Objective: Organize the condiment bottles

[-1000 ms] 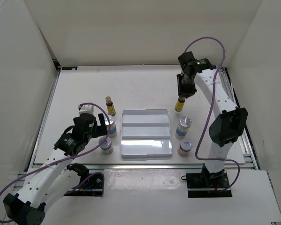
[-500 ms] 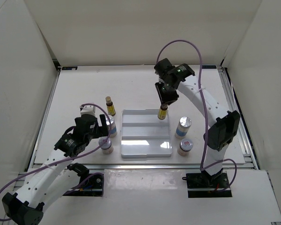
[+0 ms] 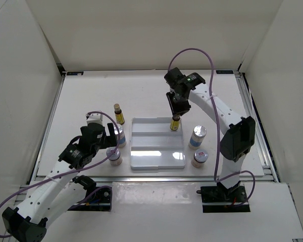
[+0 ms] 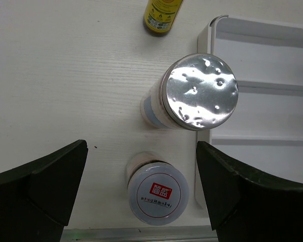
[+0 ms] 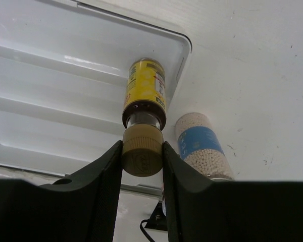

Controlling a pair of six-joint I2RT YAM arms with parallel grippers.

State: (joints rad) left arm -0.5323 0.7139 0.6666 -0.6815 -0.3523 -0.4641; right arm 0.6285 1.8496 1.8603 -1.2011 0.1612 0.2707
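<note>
One yellow bottle [image 5: 145,85] is pinched by its tan cap in the right gripper [image 5: 142,151]. It hangs upright under the gripper, at the back right corner of the tray [image 3: 156,162]. The left gripper [image 4: 141,145] is wide open, right above a silver bottle [image 4: 199,91] and a jar [image 4: 158,193] beside the tray.

Your right gripper [image 3: 174,111] pinches the slim amber bottle [image 3: 175,124] by its cap at the white tray's [image 3: 158,160] far right corner; your left gripper [image 3: 111,142] hangs just beside a silver-capped bottle [image 3: 119,132] and a short jar [image 3: 114,156]
</note>
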